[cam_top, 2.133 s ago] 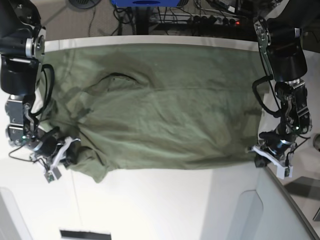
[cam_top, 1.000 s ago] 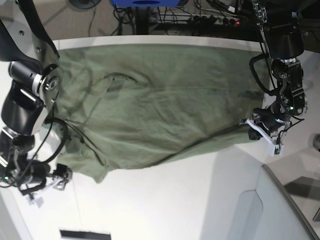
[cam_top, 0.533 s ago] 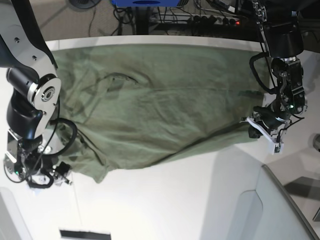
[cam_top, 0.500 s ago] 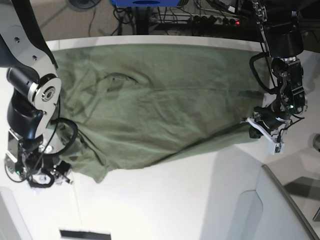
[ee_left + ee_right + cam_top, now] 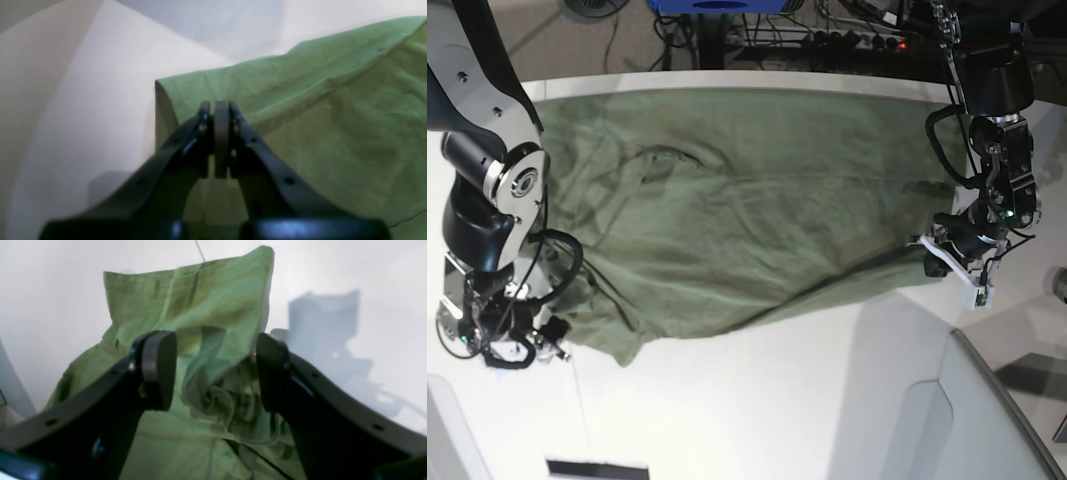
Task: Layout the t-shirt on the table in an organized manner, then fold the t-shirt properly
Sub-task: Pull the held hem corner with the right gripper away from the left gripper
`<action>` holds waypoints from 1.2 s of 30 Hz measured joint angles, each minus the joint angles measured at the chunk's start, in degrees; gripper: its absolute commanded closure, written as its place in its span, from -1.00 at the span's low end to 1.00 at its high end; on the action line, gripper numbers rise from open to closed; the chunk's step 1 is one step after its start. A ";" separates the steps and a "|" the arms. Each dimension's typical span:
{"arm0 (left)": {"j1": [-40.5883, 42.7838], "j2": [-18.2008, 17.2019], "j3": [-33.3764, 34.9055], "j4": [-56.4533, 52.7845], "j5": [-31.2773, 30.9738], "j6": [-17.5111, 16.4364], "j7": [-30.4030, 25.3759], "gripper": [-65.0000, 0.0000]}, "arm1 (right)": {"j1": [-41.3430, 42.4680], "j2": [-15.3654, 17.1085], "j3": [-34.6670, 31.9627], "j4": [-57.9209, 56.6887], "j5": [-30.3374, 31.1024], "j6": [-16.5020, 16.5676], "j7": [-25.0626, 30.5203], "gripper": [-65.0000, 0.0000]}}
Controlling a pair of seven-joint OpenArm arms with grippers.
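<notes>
The olive-green t-shirt point(image 5: 747, 220) lies spread and wrinkled across the far half of the white table point(image 5: 777, 410). Its near hem runs slantwise, higher on the right. My left gripper point(image 5: 949, 262) is at the shirt's right near corner, shut on the hem. In the left wrist view its jaws point(image 5: 221, 133) are pressed together over the cloth point(image 5: 333, 116). My right gripper point(image 5: 545, 348) is at the shirt's left near corner. In the right wrist view it is open point(image 5: 217, 370), its fingers on either side of a bunched sleeve point(image 5: 186, 300).
A grey translucent panel point(image 5: 987, 420) stands at the near right corner. A black strip point(image 5: 597, 468) lies at the near edge. Cables and a power strip point(image 5: 857, 40) lie beyond the far edge. Bare white tabletop point(image 5: 50, 290) surrounds the sleeve.
Over the last second my right gripper moved up and right to the sleeve corner. Two seconds ago my left gripper was lower; it has since pulled the right hem corner farther up the table.
</notes>
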 measured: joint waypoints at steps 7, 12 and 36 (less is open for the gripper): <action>0.00 0.00 0.04 0.00 0.00 0.00 0.00 1.00 | -0.44 0.04 0.00 -0.39 0.04 -0.02 0.04 0.31; 0.00 0.00 0.04 0.00 0.00 0.00 0.00 1.00 | -0.48 -0.15 0.00 -1.95 0.02 0.00 0.02 0.33; -0.48 -0.04 -0.13 0.17 0.02 0.00 0.02 1.00 | -0.31 -0.76 -22.16 2.36 0.31 9.70 4.04 1.00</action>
